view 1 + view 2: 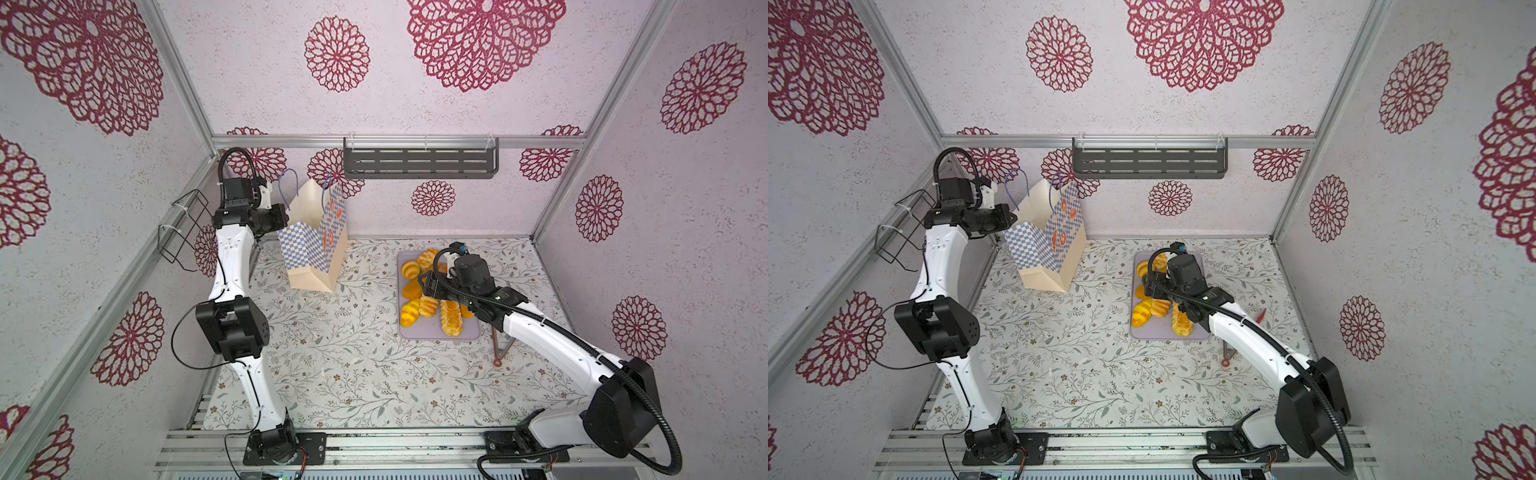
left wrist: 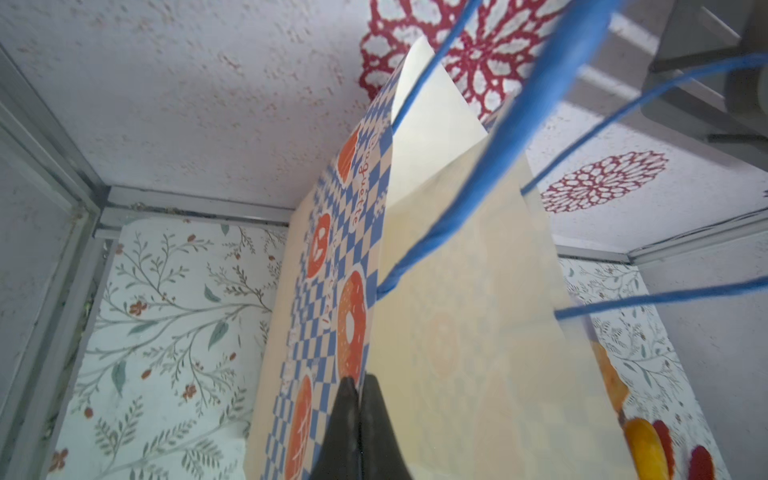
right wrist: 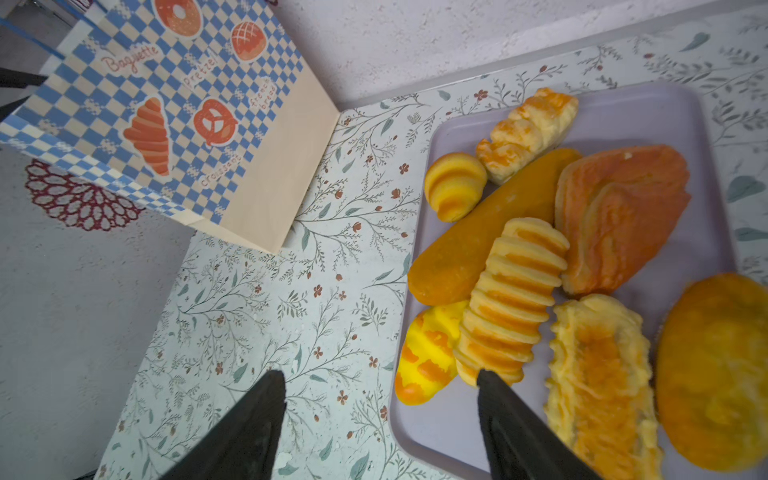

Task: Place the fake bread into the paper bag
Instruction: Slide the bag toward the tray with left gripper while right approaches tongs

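Eight pieces of fake bread [image 1: 451, 318] lie heaped on the lilac tray [image 1: 415, 332] at one o'clock on the table [image 1: 332, 374], with the right fingers [image 3: 249, 424] spread wide and empty above them. The left fingers [image 2: 347, 415] pinch the rim of the paper bag [image 1: 313, 249] at ten o'clock.

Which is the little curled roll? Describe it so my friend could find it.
Find the lilac tray on the flowery table, right of the paper bag. At the tray's edge nearest the bag, the small roll sits beside a long plain loaf and a flaky twisted pastry. Only it is round and curled like a shell, striped yellow and orange.
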### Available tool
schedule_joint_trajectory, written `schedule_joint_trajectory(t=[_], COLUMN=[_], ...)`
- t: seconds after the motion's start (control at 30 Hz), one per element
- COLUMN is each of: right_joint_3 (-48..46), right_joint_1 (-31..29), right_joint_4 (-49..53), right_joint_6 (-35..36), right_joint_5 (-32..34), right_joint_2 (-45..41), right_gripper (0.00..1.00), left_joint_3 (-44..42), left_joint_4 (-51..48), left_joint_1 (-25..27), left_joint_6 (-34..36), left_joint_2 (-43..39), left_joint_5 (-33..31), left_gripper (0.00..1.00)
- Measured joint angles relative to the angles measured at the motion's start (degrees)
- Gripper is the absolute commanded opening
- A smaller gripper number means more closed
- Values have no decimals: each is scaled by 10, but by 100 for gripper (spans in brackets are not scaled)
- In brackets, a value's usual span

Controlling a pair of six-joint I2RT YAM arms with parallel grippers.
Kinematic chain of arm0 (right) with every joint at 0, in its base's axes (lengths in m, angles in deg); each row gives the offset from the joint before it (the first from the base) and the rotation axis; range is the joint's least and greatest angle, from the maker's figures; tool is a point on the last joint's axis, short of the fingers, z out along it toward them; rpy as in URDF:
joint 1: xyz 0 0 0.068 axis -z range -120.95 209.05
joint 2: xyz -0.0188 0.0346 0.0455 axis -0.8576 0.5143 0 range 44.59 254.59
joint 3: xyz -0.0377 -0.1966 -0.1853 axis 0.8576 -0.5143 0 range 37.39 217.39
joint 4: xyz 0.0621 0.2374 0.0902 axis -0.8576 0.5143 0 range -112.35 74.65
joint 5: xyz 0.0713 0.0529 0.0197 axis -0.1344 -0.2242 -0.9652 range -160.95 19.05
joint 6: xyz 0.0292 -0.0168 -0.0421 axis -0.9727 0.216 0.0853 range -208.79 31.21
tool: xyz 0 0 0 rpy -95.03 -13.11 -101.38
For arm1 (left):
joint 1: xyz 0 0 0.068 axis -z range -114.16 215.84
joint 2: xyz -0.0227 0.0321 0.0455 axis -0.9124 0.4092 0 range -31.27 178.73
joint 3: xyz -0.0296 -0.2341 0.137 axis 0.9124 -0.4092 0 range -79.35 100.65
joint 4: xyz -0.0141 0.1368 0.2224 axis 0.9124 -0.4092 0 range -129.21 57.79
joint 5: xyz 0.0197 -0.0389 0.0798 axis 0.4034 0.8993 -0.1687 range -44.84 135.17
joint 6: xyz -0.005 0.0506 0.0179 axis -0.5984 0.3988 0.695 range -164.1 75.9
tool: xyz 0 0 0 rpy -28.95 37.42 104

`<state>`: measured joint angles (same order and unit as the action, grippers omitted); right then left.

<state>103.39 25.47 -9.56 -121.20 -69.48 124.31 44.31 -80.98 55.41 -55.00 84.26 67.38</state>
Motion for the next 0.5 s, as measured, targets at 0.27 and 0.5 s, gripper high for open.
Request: schedule_joint_trajectory(t=[0.27,0.5], right_joint_3=[28,38], right_joint_1=[7,75], right_joint_4=[42,71], right_joint_6=[32,33], right_joint_5=[111,124], right_joint_2=[-16,-40], right_gripper=[99,99], left_joint_3=[-309,-476], left_joint_4=[55,109], left_joint_1=[57,72], left_joint_6=[-93,-209], left_joint_2=[-267,-422], left_joint_5=[-37,-49], left_gripper=[0,0])
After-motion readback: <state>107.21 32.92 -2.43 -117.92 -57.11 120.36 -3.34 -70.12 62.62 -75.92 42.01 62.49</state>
